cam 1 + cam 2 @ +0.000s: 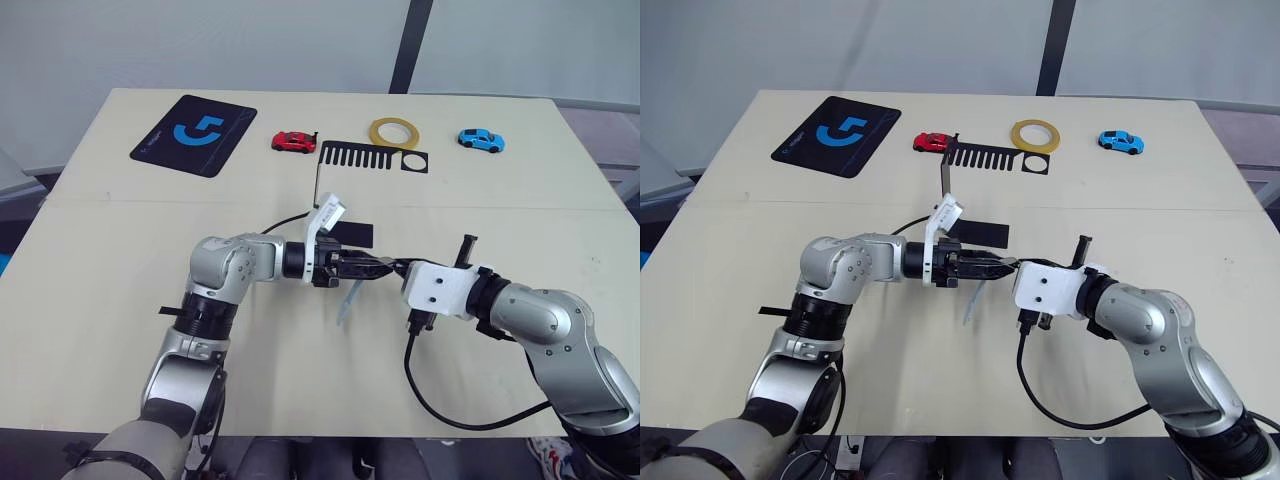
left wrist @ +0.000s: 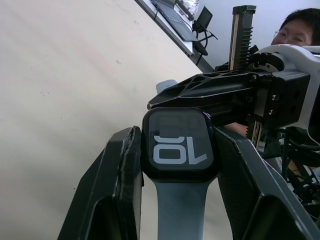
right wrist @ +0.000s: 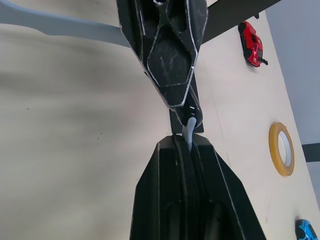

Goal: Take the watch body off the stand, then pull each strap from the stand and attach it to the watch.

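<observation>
The watch body (image 2: 180, 145), a black square case with white digits, sits between my left gripper's fingers (image 2: 120, 185), which are shut on it. One pale grey-blue strap (image 1: 345, 303) is joined to the watch and hangs down toward the table. My left gripper (image 1: 376, 267) meets my right gripper (image 1: 394, 268) tip to tip over the table's middle. The right gripper is shut on a second pale strap (image 3: 189, 126), whose end pokes out right at the watch. The stand (image 1: 365, 157) rises behind them, its comb-slotted plate bare.
A black mat with a blue logo (image 1: 193, 134) lies at the back left. Along the back edge lie a red toy car (image 1: 293, 142), a yellow tape ring (image 1: 394, 132) and a blue toy car (image 1: 480, 140). A person (image 2: 300, 25) sits at the table's near edge.
</observation>
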### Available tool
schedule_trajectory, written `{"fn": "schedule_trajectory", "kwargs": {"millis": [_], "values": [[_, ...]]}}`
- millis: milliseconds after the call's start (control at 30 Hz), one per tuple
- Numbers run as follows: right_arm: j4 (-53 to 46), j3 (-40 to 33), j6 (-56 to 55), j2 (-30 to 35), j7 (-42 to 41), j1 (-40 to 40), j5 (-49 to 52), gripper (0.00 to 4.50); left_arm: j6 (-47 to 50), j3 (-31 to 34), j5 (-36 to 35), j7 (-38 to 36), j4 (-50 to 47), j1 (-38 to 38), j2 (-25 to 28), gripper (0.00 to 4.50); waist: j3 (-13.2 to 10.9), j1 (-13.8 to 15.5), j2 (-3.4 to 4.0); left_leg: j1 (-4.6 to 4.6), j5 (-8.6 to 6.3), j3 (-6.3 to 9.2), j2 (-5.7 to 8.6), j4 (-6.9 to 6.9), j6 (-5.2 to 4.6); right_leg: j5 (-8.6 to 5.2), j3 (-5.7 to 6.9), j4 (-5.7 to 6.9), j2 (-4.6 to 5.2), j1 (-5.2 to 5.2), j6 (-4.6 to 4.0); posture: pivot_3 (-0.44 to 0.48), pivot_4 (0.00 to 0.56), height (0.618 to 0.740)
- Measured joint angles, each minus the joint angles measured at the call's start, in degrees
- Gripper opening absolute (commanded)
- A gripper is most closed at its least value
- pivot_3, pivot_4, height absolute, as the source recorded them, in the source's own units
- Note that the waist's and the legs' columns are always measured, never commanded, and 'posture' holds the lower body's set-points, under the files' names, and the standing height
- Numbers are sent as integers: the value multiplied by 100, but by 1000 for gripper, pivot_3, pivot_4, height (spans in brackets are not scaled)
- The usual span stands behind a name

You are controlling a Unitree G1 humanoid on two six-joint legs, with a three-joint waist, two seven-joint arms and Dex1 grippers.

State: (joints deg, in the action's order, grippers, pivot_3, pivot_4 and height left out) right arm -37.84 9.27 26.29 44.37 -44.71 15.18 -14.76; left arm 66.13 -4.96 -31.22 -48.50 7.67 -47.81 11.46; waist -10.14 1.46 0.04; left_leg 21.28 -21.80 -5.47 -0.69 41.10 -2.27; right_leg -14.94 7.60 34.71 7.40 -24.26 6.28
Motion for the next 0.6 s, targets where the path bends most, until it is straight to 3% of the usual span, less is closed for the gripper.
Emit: {"fn": "schedule_trajectory", "kwargs": {"millis": [600], "values": [[2, 0, 0, 0, 0, 1, -3, 0, -30, -18, 0, 17, -2, 0, -18, 1699, 0, 0, 0, 0, 0, 0, 0, 0, 0, 0, 0, 0, 0, 0, 0, 0, 150, 732]]}}
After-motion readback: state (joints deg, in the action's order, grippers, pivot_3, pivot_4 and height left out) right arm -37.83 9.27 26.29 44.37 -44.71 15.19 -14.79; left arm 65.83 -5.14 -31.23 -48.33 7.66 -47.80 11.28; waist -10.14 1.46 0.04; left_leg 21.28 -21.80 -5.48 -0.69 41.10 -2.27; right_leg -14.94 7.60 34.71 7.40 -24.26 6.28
